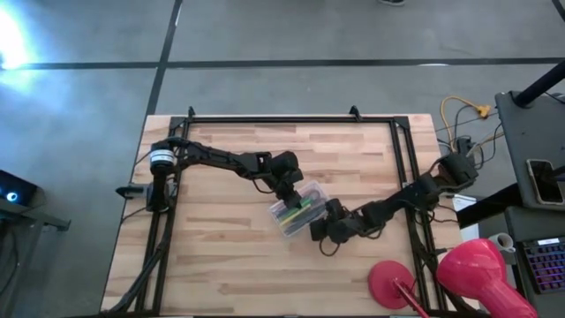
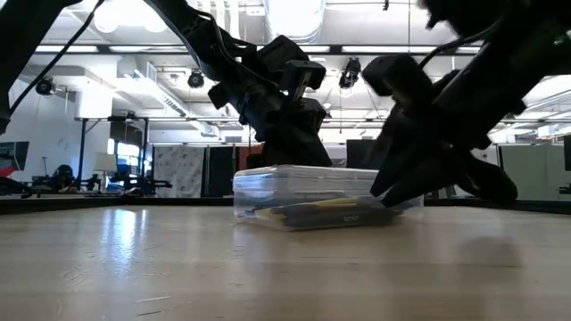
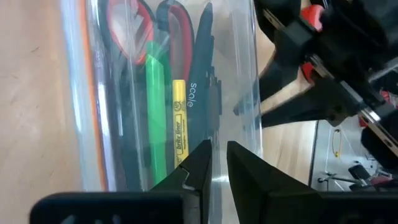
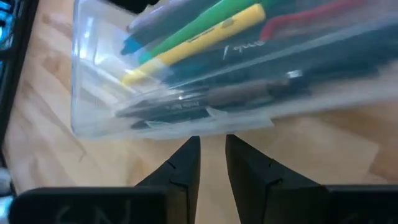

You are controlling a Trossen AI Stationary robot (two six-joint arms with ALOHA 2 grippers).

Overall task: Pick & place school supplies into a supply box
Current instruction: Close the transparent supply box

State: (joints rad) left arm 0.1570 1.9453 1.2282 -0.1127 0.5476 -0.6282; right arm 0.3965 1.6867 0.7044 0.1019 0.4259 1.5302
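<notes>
The left gripper (image 3: 214,163) has its fingers nearly together with only a slim gap, holding nothing, over the clear supply box (image 1: 297,208) near the middle of the table (image 1: 221,256). The right gripper (image 4: 211,155), likewise almost closed and empty, sits just beside the box's long wall. Inside lie a green pen (image 3: 155,118), yellow pen (image 3: 180,121), dark pens and red-handled scissors (image 3: 140,25). Both arms reach inward from opposite edges.

The box (image 1: 298,210) lies tilted near the middle of the wooden tabletop (image 1: 221,256), with green and yellow items inside. The left gripper (image 1: 290,184) sits at its upper end, the right gripper (image 1: 323,230) at its lower right side. Pink round objects (image 1: 468,274) sit at the tabletop's lower right corner.
</notes>
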